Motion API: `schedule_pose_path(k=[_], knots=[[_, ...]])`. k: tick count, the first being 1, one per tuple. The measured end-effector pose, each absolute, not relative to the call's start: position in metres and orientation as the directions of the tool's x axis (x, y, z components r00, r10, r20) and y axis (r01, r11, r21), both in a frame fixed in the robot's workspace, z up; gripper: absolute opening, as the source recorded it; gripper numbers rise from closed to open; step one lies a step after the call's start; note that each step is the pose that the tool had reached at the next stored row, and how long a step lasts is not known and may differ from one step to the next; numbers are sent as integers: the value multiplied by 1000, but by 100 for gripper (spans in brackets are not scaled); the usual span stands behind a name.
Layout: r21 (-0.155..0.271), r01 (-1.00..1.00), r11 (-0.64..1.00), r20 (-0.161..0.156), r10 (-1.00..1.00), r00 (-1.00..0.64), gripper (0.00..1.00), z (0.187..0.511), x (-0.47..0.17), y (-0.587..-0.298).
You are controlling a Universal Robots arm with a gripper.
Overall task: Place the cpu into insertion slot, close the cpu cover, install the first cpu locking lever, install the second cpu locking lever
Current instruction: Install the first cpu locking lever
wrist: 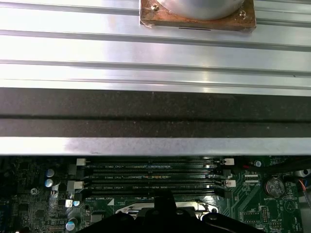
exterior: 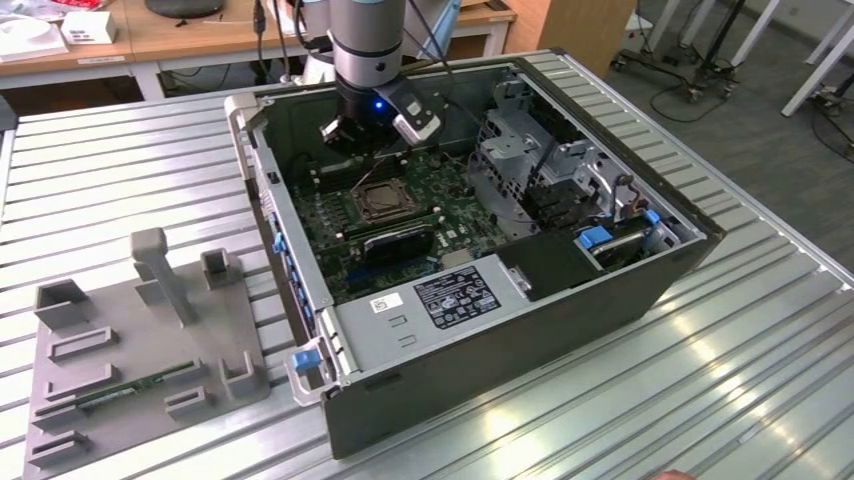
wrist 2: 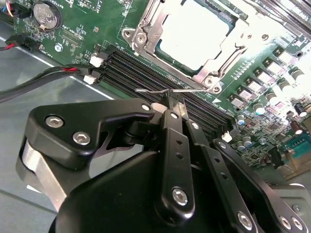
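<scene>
1. Black jointed links of the pincer (wrist 2: 171, 103), matte with bright screw heads, sit closest in the second wrist view. Its fingers are drawn narrow, tips together and touching a thin bent-wire locking lever (wrist 2: 192, 89).
2. That lever runs along the socket's edge, on the side of the long black memory slots (wrist 2: 126, 68).
3. The cpu (wrist 2: 194, 34) lies in the insertion slot (exterior: 379, 200). Its pale face glares through the window of the cpu cover (wrist 2: 146, 26), a silvery stamped frame lying flat over it.
4. Round about on the green board are a shiny coin cell (wrist 2: 46, 14) and red-and-black cables (wrist 2: 48, 75).
5. In the exterior view the arm (exterior: 363, 40) reaches down into the open computer case (exterior: 561, 330). A grey perforated drive cage (exterior: 514, 150) stands on the exterior view's right of the socket.
6. A black-and-white label (exterior: 447, 295) sits on the power supply (exterior: 400, 335). White lettering runs beside the memory slots in the first wrist view.
7. The worktop (exterior: 134, 160) is ribbed aluminium. A grey fixture plate (exterior: 227, 350) with upright posts lies on the exterior view's left of the case.
</scene>
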State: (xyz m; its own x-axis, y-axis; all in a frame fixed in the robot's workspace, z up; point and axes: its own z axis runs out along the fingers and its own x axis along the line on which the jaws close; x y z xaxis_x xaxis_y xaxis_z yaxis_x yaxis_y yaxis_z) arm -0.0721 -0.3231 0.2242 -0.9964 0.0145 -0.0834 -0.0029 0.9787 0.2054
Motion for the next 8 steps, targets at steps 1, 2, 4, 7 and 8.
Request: schedule_pose_path(k=[1, 2, 4, 7, 8], knots=[[205, -3, 979, -83, 15, -996, 11, 224, -72, -323], [205, -3, 979, -83, 14, -996, 11, 224, -72, -323], [205, -3, 979, -83, 14, -996, 11, 224, -72, -323], [205, -3, 979, -84, 14, -996, 11, 224, -72, -323], [206, -4, 979, -90, 14, -996, 11, 224, -73, -323]])
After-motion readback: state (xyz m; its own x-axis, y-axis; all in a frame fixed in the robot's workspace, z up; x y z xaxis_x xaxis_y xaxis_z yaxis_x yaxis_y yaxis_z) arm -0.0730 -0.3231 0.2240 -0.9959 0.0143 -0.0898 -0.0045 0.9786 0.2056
